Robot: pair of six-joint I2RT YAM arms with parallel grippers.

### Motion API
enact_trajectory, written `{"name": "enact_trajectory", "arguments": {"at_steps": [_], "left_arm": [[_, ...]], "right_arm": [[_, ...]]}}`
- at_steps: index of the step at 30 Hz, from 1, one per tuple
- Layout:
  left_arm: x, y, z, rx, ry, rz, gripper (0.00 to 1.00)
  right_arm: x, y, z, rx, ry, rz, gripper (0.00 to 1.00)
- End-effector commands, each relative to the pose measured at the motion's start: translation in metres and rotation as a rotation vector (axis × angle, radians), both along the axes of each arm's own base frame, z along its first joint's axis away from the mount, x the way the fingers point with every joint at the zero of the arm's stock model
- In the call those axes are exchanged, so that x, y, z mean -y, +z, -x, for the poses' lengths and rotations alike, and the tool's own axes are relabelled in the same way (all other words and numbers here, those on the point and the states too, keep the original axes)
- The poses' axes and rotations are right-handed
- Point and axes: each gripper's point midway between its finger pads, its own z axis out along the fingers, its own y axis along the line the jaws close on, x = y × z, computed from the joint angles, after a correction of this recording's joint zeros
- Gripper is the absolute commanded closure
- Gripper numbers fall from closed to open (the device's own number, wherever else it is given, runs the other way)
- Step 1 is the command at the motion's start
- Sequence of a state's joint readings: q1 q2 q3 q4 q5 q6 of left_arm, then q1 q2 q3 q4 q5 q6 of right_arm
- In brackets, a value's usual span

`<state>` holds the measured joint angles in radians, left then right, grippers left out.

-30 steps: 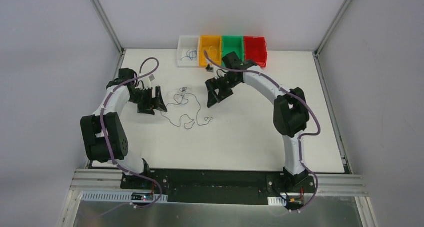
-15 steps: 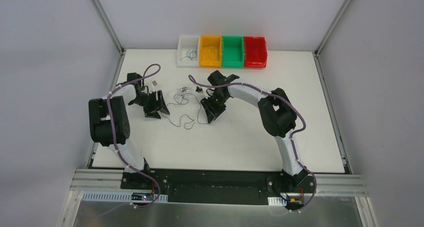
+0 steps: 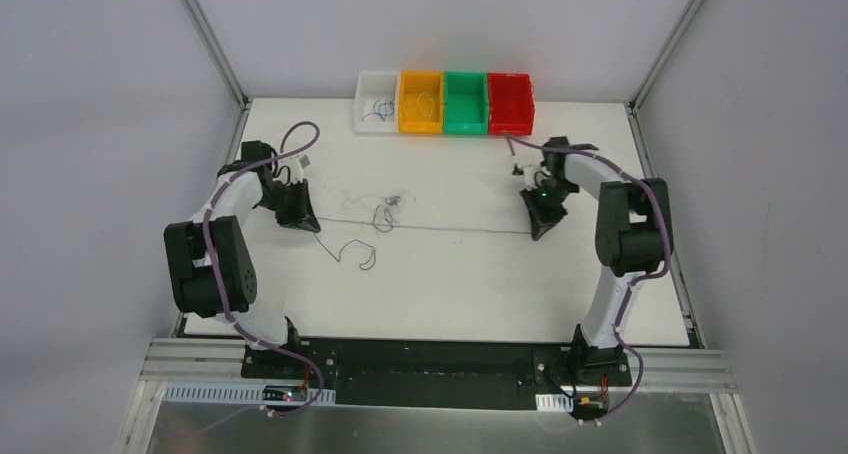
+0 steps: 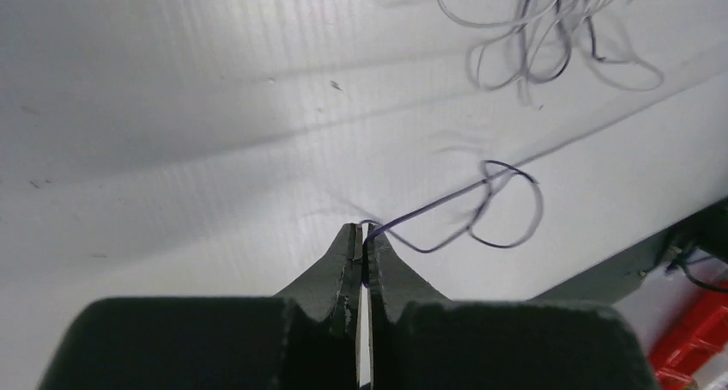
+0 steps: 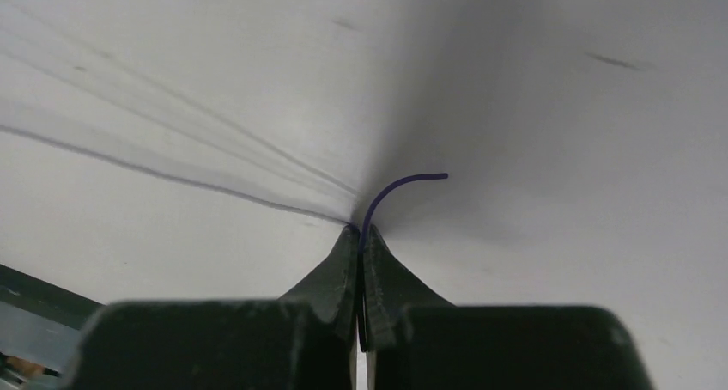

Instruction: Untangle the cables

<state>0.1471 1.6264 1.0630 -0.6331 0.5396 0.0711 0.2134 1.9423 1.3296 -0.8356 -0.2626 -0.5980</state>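
White counter [image 3: 460, 284] carries the cables [image 3: 385, 212] near its middle. One dark cable [image 3: 450, 229] runs taut between left tool [image 4: 365, 240] and right tool [image 5: 360, 240], the left closed partway along, the right near one end. Pull gently, or the cables may knot tighter.

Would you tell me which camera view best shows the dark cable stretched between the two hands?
The top external view: only it shows the dark cable whole, straight from the left hand to the right hand. The left wrist view shows the cable pinched partway along, its looped tail and the tangle; the right wrist view, the other end's short tip.
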Motion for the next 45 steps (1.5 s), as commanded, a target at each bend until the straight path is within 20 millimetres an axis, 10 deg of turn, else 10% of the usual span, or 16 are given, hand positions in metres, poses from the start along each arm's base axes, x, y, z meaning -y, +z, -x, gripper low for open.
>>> {"name": "enact_trajectory", "arguments": {"at_steps": [1, 5, 19, 22, 28, 38, 45], "left_arm": [[-0.036, 0.018, 0.018, 0.040, -0.082, -0.104, 1.00], [-0.013, 0.049, 0.013, 0.122, -0.137, 0.030, 1.00], [0.113, 0.196, 0.025, 0.493, -0.499, 0.289, 1.00], [0.136, 0.224, 0.032, 0.537, -0.559, 0.323, 1.00], [0.170, 0.268, 0.020, 0.614, -0.615, 0.349, 1.00], [0.228, 0.314, -0.002, 0.648, -0.635, 0.481, 1.00], [0.250, 0.334, -0.019, 0.648, -0.575, 0.597, 1.00]], "right_arm": [[0.090, 0.015, 0.000, 0.006, -0.067, 0.146, 1.00], [0.121, 0.018, -0.003, -0.006, -0.143, 0.146, 1.00], [0.107, 0.056, -0.008, 0.086, -0.206, 0.012, 1.00], [0.083, 0.083, -0.011, 0.093, -0.202, -0.129, 0.96], [0.031, 0.171, -0.037, 0.269, -0.182, -0.434, 0.10], [-0.102, 0.343, -0.036, 0.705, -0.008, -0.888, 0.01], [-0.176, 0.356, -0.016, 0.903, 0.188, -1.016, 0.01]]}}
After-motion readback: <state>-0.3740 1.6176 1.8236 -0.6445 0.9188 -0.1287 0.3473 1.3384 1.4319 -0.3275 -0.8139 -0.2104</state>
